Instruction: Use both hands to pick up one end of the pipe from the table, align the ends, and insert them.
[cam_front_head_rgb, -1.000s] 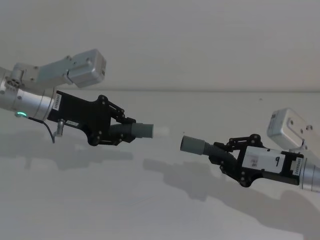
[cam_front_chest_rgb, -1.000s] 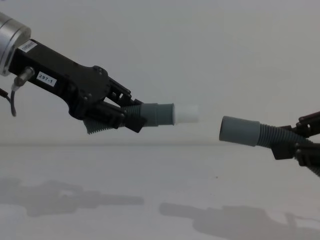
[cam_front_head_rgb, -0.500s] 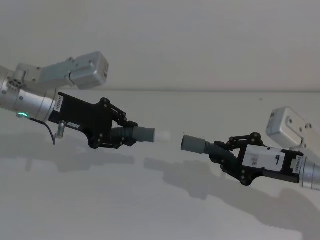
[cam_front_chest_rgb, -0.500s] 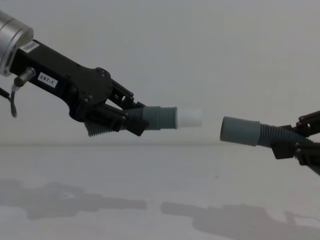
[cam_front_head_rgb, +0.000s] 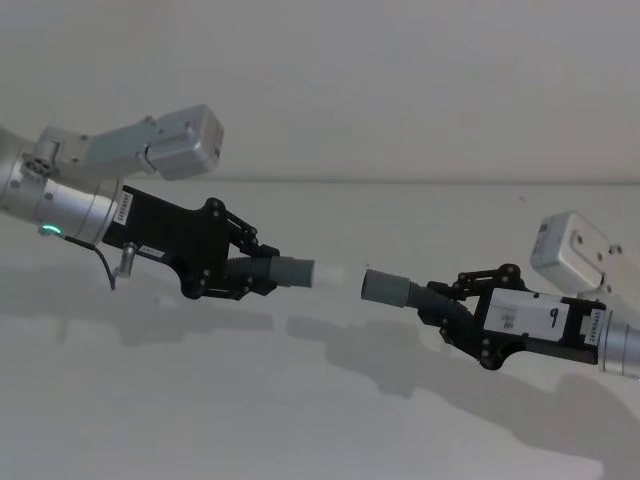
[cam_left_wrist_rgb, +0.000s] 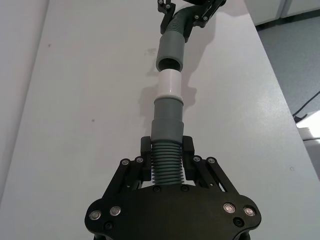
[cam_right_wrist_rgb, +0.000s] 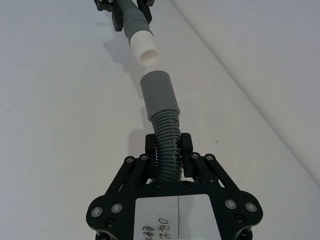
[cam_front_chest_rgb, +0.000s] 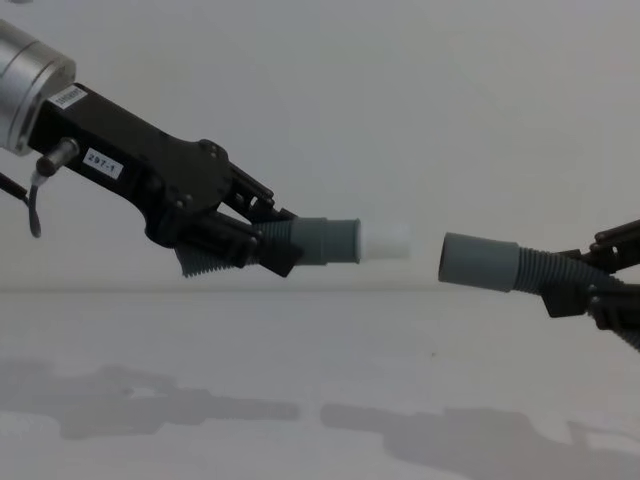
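Both pipe pieces hang above the white table (cam_front_head_rgb: 300, 410), a small gap between their ends. My left gripper (cam_front_head_rgb: 255, 276) is shut on the ribbed part of one piece (cam_front_chest_rgb: 325, 241), whose white tapered tip (cam_front_chest_rgb: 386, 240) points right. The right gripper (cam_front_head_rgb: 441, 304) is shut on the other ribbed piece, whose wide open sleeve (cam_front_chest_rgb: 480, 262) faces the tip and sits slightly lower. In the left wrist view the white tip (cam_left_wrist_rgb: 169, 83) stands just short of the sleeve's mouth (cam_left_wrist_rgb: 170, 59), nearly in line. From the right wrist the sleeve (cam_right_wrist_rgb: 159, 95) lies close below the tip (cam_right_wrist_rgb: 145, 48).
A plain pale wall (cam_front_head_rgb: 400, 90) rises behind the table's far edge. The arms' shadows (cam_front_chest_rgb: 180, 410) fall on the bare surface beneath them. A grey floor (cam_left_wrist_rgb: 300, 55) lies beyond the table's side edge in the left wrist view.
My left gripper has carried its piece to the right and slightly down, narrowing the gap between the white tip and the sleeve. The right gripper has barely moved.
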